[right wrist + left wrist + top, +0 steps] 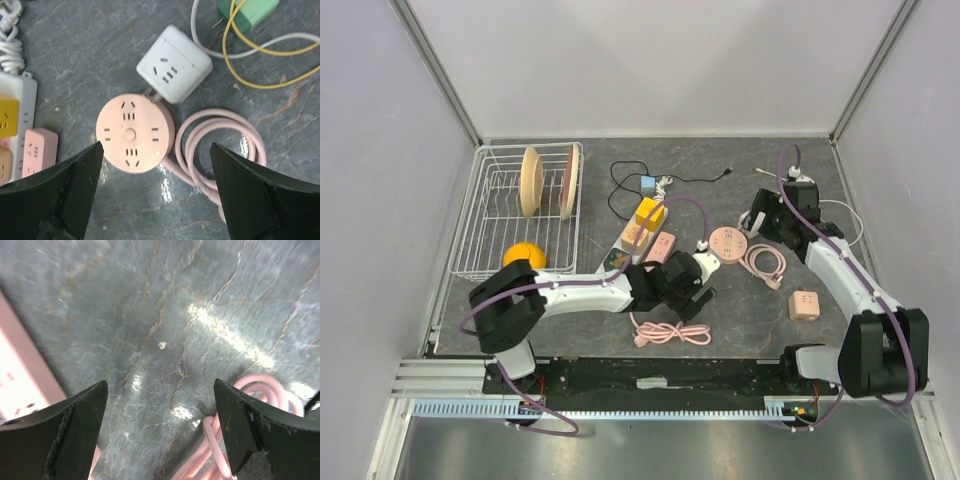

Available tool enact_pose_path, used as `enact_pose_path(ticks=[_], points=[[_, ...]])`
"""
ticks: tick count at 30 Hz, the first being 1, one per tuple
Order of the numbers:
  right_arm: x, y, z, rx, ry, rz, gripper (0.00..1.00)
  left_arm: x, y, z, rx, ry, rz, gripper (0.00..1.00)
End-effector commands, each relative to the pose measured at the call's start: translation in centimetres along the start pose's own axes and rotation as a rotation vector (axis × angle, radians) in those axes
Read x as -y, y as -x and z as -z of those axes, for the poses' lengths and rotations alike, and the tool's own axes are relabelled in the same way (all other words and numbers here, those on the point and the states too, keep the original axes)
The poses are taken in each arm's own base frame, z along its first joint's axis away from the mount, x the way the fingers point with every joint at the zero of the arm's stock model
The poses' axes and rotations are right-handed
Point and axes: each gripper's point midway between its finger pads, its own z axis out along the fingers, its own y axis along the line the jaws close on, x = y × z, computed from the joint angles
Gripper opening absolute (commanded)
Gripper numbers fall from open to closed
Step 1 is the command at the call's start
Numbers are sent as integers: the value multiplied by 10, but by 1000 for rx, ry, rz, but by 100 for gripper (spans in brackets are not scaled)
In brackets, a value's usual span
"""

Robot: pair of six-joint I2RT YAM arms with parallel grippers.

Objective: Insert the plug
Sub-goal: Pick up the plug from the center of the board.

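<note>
1. Overhead, the left gripper [700, 285] hangs low over the desk [740, 320], its jaws spread and holding nothing. A loose pink cable [670, 333] lies just to its near side. A pink oblong strip [662, 247] lies just past it on the far side.
2. In the same view the right gripper [757, 222] is also wide apart and empty. The round pink socket [728, 243] sits just ahead of its fingertips. The white cube plug [703, 246] touches the side of that socket nearest the gripper.
3. From the left wrist, both fingers [75, 430] stand well apart over bare grey stone. The pink cable curls beside the right finger and the pink strip shows at the edge beside the left one.
4. From the right wrist, the round socket lies face up, between and just beyond the open fingers. The cube plug lies beyond it, slightly right, with its prongs meeting the socket's rim and in none of the face slots. A coiled pink lead [220, 145] lies ahead of the right finger. A green plug [247, 12] sits farther off.
</note>
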Motion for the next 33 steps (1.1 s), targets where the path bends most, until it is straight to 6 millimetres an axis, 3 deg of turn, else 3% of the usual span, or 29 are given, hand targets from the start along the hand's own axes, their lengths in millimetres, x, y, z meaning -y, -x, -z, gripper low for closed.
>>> enact_pose_path(ticks=[1,6,11,12,22,28,33], points=[[2,40,-11,77,-75,8,95,-17,65,46,205,74,78,94],[12,45,-39,57,-206,-11,95,-47,82,86,297,167,138,95],[6,48,-59,59,-272,-40,97,-76,82,116,362,230,191,95],[8,41,-67,34,-291,-33,98,-80,79,122,372,235,198,95],[6,17,-106,-18,-373,-60,98,-97,56,129,371,243,249,95],[8,15,-108,-18,-387,-61,83,-99,52,130,373,228,255,95],[4,16,-102,-5,-358,-79,54,-98,56,131,385,219,264,95]])
